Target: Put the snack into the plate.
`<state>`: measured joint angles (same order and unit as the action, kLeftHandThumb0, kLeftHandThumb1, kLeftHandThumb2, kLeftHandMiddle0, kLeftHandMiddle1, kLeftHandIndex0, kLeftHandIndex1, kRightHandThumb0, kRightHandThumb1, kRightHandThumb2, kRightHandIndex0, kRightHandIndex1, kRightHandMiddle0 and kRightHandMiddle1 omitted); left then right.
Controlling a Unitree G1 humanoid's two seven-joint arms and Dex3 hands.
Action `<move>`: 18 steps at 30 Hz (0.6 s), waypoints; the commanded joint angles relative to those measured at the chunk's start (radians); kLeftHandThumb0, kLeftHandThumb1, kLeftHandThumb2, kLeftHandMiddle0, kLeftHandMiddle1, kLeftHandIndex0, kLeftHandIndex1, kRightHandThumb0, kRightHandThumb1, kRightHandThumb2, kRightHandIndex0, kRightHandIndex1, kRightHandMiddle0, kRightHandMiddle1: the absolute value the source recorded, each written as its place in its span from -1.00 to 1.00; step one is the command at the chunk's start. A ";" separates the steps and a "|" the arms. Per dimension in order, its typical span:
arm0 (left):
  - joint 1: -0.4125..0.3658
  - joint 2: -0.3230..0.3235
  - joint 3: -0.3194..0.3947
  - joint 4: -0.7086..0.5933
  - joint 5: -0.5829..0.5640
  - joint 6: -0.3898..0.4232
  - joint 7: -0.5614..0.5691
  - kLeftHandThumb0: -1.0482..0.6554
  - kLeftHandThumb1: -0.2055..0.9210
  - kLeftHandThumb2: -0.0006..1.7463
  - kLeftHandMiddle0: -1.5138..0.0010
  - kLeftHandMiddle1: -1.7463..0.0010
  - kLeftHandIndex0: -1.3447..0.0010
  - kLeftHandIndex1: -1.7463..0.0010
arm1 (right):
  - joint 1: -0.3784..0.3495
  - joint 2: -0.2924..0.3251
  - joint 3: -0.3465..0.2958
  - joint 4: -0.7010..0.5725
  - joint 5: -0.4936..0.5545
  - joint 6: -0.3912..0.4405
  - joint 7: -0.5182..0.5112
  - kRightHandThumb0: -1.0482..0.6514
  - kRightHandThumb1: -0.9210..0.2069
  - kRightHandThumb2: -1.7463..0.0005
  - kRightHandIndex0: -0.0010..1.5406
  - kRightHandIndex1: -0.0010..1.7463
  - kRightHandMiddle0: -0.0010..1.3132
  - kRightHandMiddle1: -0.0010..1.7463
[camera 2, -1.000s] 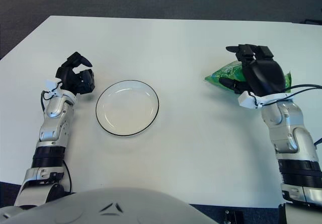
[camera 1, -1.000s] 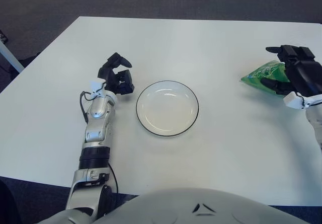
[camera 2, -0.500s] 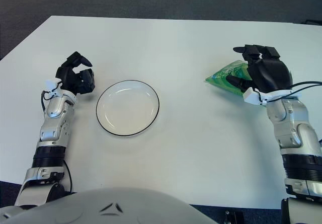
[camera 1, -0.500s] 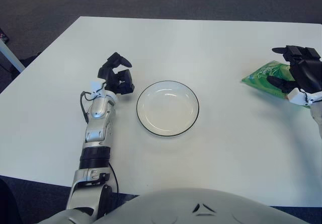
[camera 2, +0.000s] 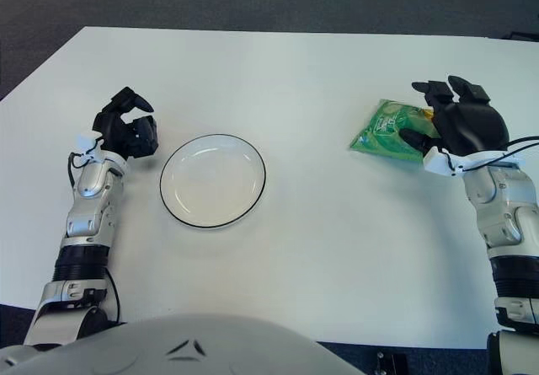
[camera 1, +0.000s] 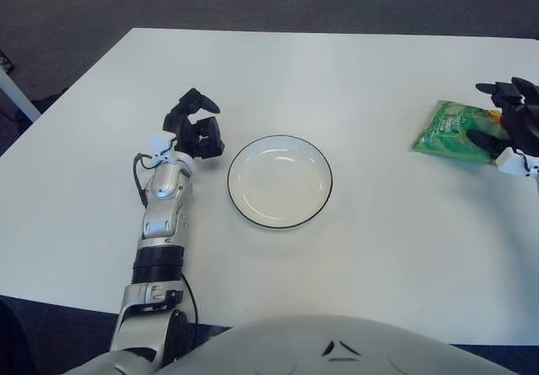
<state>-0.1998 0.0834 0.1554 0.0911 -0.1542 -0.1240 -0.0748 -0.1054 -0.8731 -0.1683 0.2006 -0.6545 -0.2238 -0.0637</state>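
The snack [camera 2: 386,129] is a green bag lying flat on the white table, far to the right of the plate. My right hand [camera 2: 461,122] is at the bag's right end with its fingers spread; the thumb lies over the bag's near right corner and the palm covers that end. The hand's fingers are not closed around the bag. The plate [camera 2: 162,183] is white with a dark rim, holds nothing, and stands left of the table's middle. My left hand [camera 2: 126,131] shows just left of the plate, fingers curled, holding nothing.
The white table [camera 2: 337,249] stretches wide between the plate and the snack. Its far edge runs along the top of the view, with dark carpet beyond. My own torso fills the bottom edge.
My right hand has moved to the right, from over the middle of the snack to its right end, uncovering most of the bag. The bag shifted slightly rightward. The left arm stayed still.
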 commanded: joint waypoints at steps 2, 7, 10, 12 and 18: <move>0.031 -0.010 0.004 0.025 -0.005 -0.011 -0.002 -0.37 -0.20 0.61 -0.70 -1.00 0.00 -1.00 | -0.021 -0.015 0.014 0.027 0.001 0.025 0.010 -1.00 -1.00 -0.10 -1.00 -0.94 -1.00 -0.56; 0.031 -0.009 0.005 0.023 -0.003 -0.015 0.002 -0.37 -0.20 0.61 -0.71 -1.00 0.00 -1.00 | -0.041 -0.018 0.031 0.082 0.028 0.030 0.044 -1.00 -1.00 -0.10 -1.00 -0.97 -1.00 -0.53; 0.032 -0.008 0.004 0.019 0.002 -0.015 0.007 -0.37 -0.21 0.61 -0.71 -1.00 -0.01 -1.00 | -0.058 -0.013 0.044 0.122 0.054 0.025 0.074 -1.00 -1.00 -0.11 -1.00 -0.99 -1.00 -0.53; 0.033 -0.008 0.004 0.018 0.004 -0.015 0.008 -0.37 -0.21 0.62 -0.71 -1.00 -0.01 -1.00 | -0.065 -0.012 0.050 0.139 0.062 0.020 0.079 -1.00 -1.00 -0.12 -1.00 -1.00 -1.00 -0.53; 0.036 -0.009 0.003 0.006 0.016 -0.008 0.024 -0.37 -0.22 0.62 -0.72 -1.00 -0.01 -1.00 | -0.128 0.027 0.103 0.335 0.094 -0.031 0.064 -1.00 -1.00 -0.12 -1.00 -1.00 -1.00 -0.54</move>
<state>-0.1969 0.0881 0.1558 0.0881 -0.1467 -0.1314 -0.0670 -0.2081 -0.8694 -0.0938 0.4494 -0.5785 -0.2374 0.0026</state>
